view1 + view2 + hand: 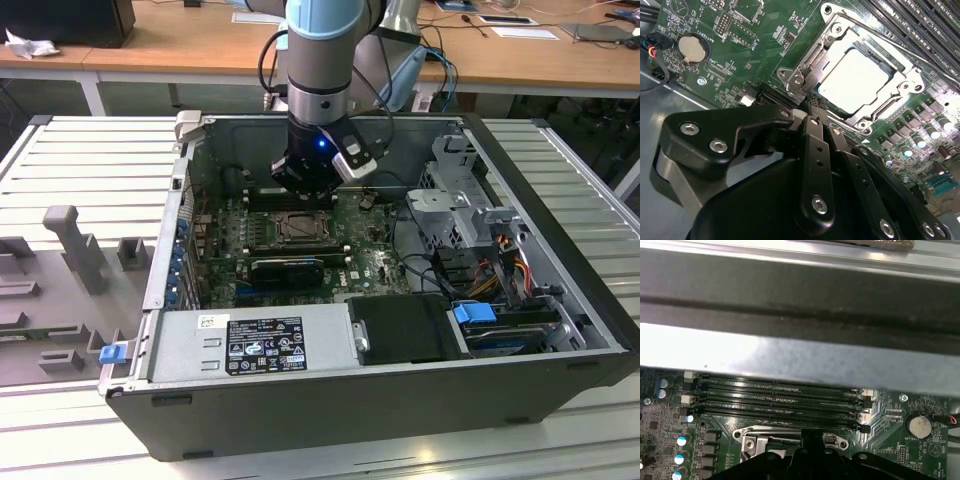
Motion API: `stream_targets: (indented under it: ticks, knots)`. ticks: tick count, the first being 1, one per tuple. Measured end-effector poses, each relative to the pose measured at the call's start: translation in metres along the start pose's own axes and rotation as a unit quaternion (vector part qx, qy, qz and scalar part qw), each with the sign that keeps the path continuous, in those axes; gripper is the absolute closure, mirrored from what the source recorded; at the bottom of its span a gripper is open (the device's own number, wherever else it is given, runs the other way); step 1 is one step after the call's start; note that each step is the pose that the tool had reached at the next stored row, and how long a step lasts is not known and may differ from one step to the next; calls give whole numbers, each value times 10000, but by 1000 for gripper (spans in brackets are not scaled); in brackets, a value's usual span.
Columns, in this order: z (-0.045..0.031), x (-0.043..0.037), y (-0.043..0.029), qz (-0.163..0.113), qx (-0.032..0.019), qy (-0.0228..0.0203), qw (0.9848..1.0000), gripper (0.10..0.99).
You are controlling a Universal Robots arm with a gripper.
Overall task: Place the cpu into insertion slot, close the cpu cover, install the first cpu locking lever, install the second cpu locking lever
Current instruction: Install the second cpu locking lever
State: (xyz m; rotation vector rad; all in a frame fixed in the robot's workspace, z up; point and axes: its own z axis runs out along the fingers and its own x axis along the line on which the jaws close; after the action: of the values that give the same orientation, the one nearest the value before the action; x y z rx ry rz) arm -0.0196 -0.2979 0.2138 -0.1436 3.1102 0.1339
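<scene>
Surface: I see a ribbed pale-grey metal surface (60,150) with long parallel slats, carrying the open case.
Case: a big black-and-grey steel computer case (380,400) lies on its side, lid off, its walls smooth sheet metal.
Arm: my arm (318,60), a glossy grey cylinder with a light-blue cap, reaches down into the case.
Power unit: a boxy silver power supply (250,345) with a black label sits along the case's near wall in the exterior view.
Board: the flat green motherboard (745,55) is densely studded with small parts; a round silver coin battery (693,47) sits on it.
Memory slots: long black ribbed memory slots (775,397) run in parallel rows just beside the socket.
Pincer: the matte black jointed-metal pincer (810,102) hangs right at the socket's edge, its fingers drawn narrow, tips together against a thin bright wire locking lever (875,32) end; I cannot tell if it truly grips it.
Cover: the thin dull-grey metal frame cpu cover (807,62) lies flat and closed over the socket, its square cut-out showing the chip.
Slot: the square insertion slot (297,228) sits mid-board, under the pincer.
Chip: the small flat square cpu (855,80), pale silvery and smooth, lies seated in the slot, framed by the cover.
</scene>
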Motion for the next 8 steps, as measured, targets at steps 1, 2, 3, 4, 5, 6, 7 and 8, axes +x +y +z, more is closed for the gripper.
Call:
stream_targets:
  ticks: [1,2,3,4,5,6,7,8]
  knots:
    - [0,0,-1,0,0,0,10000,980]
    - [-11,0,-1,0,1,1,10000,980]
    - [-66,-2,4,0,0,0,10000,980]
    - [-98,-3,7,0,0,0,10000,980]
    - [-108,-3,7,-1,1,0,10000,980]
    - [-111,-3,6,-1,0,0,10000,980]
    - [-111,-3,1,-2,-1,0,10000,980]
    - [-112,-3,-1,-1,-1,0,10000,980]
